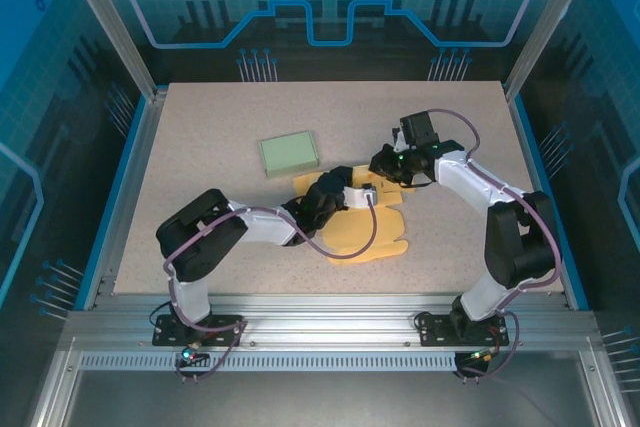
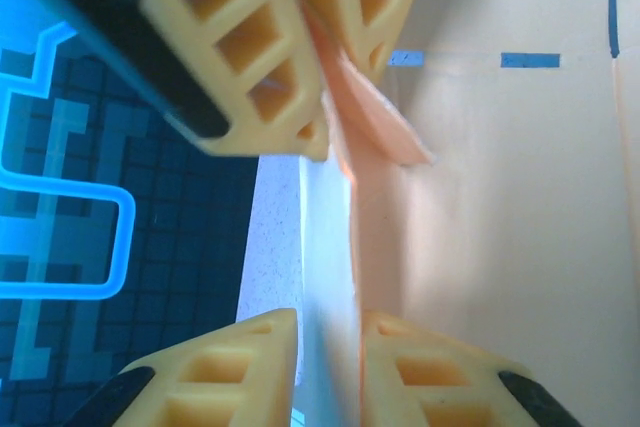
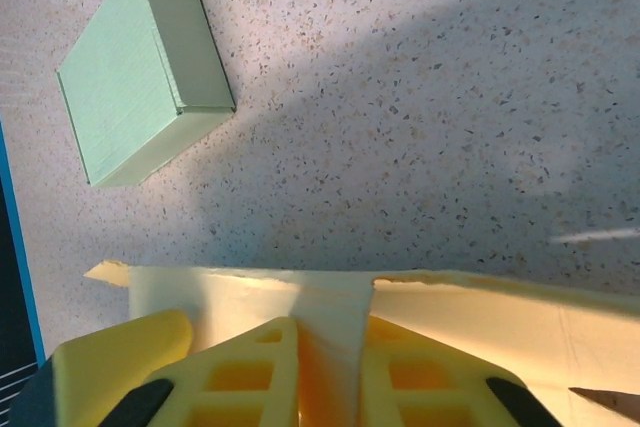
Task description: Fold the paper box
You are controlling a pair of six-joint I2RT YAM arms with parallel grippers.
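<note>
The paper box (image 1: 375, 237) lies as a tan, partly folded sheet in the middle of the table. Both grippers meet at its far edge. My right gripper (image 1: 385, 165) comes in from the right and is closing on a raised flap (image 3: 335, 307) of the paper box (image 3: 500, 307). In the left wrist view, the right gripper (image 2: 335, 107) is closing on that flap from above. My left gripper (image 1: 347, 189) reaches in from the left. Its jaws (image 2: 330, 322) stand narrowly open around an upright wall of the paper box (image 2: 500, 247), whose edge touches one finger (image 2: 440, 367).
A closed pale green box (image 1: 289, 153) sits on the speckled table (image 1: 200, 147) just beyond and to the left of the grippers, and also shows in the right wrist view (image 3: 140, 77). Metal frame posts and blue panels surround the table.
</note>
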